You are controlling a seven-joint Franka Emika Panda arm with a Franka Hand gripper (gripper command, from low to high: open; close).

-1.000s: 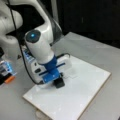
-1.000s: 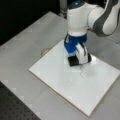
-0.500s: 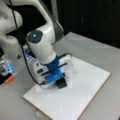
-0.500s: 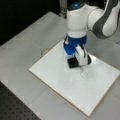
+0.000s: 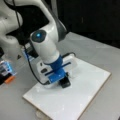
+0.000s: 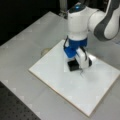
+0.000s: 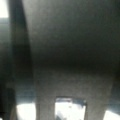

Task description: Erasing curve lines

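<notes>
Wrist view shows little beyond a dark grey mass filling most of the frame, with bright white patches of board along the bottom edge. In both front views, the Franka arm's gripper [image 5: 63,80] [image 6: 74,63] points straight down over a white board [image 5: 82,97] [image 6: 75,92] lying flat on a grey surface [image 5: 100,52] [image 6: 27,45]. Its fingers are clenched on a black eraser block [image 5: 65,83] [image 6: 73,65], whose underside rests against the board near the board's middle.

The curve lines [image 6: 82,73], a thin dark squiggle, show in a front view just beside the eraser, toward that view's lower right; only a short trace can be made out, possibly part of it hidden by the arm's white housing. In a front view with the arm's base at left, the squiggle cannot be seen.

A blue-lit device [image 5: 6,68] with an orange part sits at a front view's left edge, well apart from the board.
</notes>
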